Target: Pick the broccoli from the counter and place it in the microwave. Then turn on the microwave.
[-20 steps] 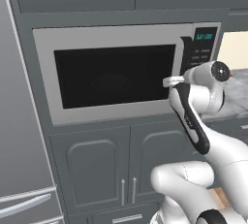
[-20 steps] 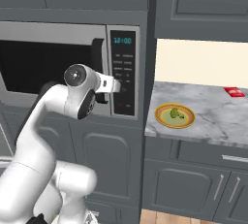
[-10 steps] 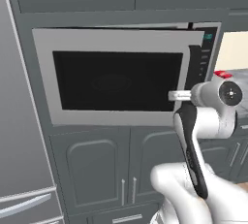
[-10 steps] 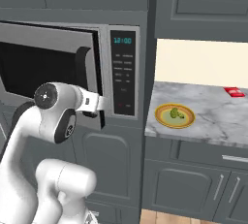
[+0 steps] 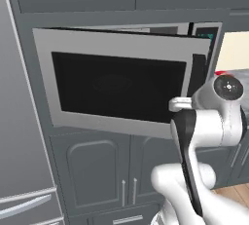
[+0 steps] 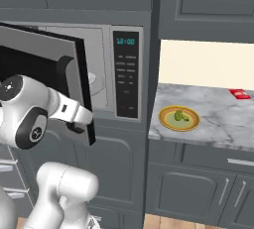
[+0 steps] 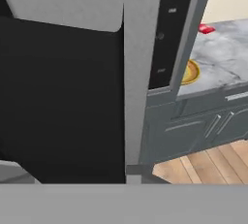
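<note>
Broccoli [image 6: 180,116] lying in yellow dish [image 6: 165,119] on grey marbled table [image 6: 223,124], microwave [image 6: 126,77] door [image 5: 121,87] standing partly open, pincer [image 6: 82,124] reaching at door edge, its opening hidden, dark grey cabinets [image 6: 198,188] below.

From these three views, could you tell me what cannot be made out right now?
- Gripper: in the right base view it is in front of the microwave door; open or shut is unclear.
- Microwave interior: in the left base view the door covers it.
- Broccoli: tiny on the yellow dish in the right base view.
</note>
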